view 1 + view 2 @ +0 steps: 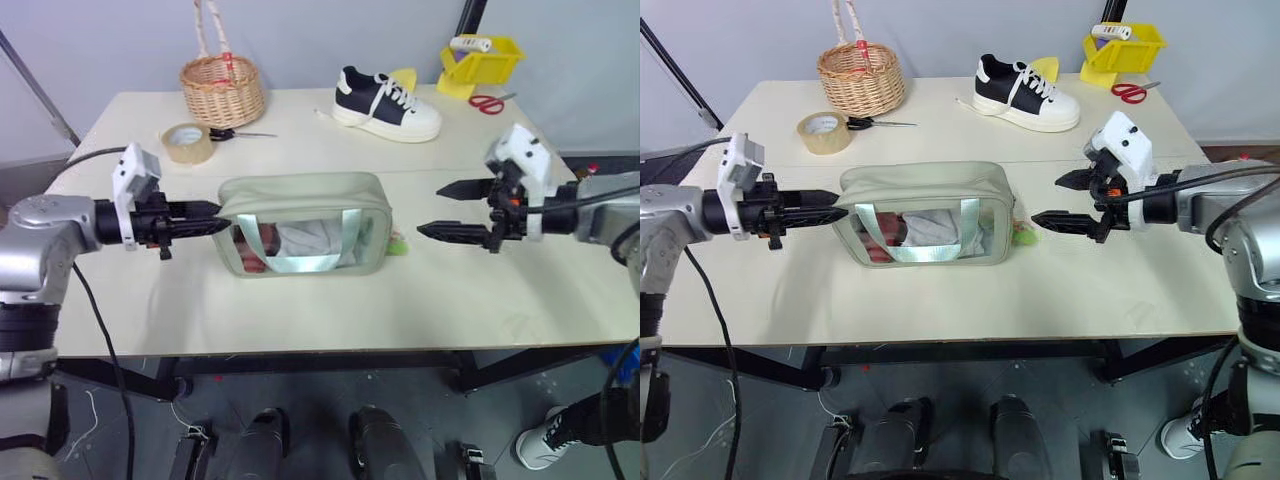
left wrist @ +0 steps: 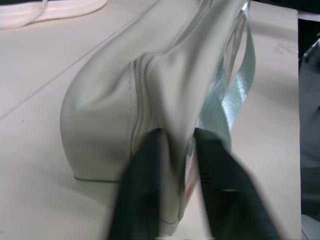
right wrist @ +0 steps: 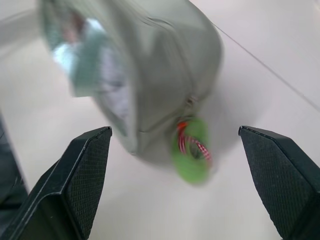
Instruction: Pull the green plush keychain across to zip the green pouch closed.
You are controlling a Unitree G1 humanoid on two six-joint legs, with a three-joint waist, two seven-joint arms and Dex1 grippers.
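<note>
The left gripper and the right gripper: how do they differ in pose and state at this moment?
1. The left gripper has its fingers narrowly apart, astride the fabric at one end of the green pouch; the right gripper stands wide open with nothing between its fingers.
2. The left gripper touches the pouch; the right gripper is apart from it, with the green plush keychain lying free at that end.

Both point inward at the pouch, from opposite ends.

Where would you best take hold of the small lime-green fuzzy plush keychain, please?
Probably by the plush ring of the small lime-green fuzzy plush keychain itself, coming from the robot's right: it hangs free at that end of the pale sage-green fabric pouch, facing the wide-open right gripper.
</note>
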